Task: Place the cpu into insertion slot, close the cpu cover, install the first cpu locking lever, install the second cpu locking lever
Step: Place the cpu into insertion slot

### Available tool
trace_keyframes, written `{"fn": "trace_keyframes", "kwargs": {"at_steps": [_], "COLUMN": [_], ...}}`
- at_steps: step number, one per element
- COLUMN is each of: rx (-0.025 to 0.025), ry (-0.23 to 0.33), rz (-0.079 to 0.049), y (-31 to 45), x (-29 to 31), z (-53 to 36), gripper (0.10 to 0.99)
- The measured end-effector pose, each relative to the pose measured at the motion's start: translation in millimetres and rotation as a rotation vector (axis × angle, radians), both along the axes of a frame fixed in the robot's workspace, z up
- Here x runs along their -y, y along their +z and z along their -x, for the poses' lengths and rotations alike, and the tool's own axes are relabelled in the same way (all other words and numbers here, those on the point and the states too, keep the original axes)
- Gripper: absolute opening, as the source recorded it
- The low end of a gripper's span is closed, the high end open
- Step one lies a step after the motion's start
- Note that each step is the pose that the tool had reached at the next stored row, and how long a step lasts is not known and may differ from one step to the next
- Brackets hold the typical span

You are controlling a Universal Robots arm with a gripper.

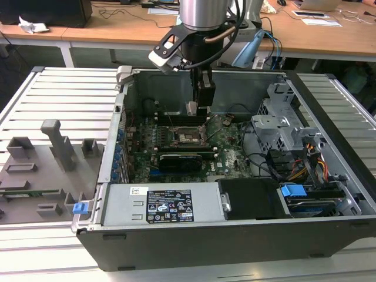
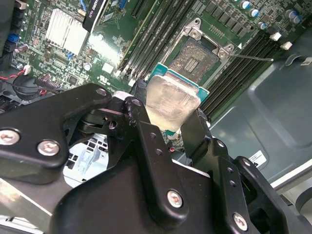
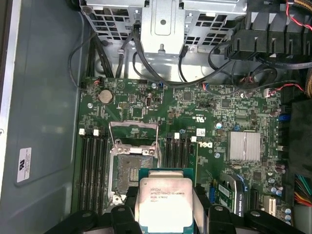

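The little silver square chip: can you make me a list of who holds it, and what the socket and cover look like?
Chip: small flat silvery-grey square cpu, not in the socket
Held by: black gripper, shut on its edges
Socket: square black insertion slot, empty
Cover: thin dark-silver metal frame cpu cover, standing open

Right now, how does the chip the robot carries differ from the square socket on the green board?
The cpu is silvery with a smooth metal top; the insertion slot is dark and grainy. The cpu is held up between the gripper's jaws; the insertion slot sits fixed in the motherboard, uncovered and empty. Both are square.
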State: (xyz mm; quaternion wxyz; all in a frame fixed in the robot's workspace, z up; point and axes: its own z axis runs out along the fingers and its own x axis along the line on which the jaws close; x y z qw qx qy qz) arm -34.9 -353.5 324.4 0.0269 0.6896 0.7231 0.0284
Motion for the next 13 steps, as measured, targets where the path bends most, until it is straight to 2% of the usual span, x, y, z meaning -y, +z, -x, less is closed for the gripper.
{"fn": "trace_keyframes", "kwargs": {"at_steps": [13], "rx": [0.0000], "ry": [0.000], "rz": [0.000], "y": [-5.9], "x": [0.0], "z": [0.0], "gripper": [0.525]}}
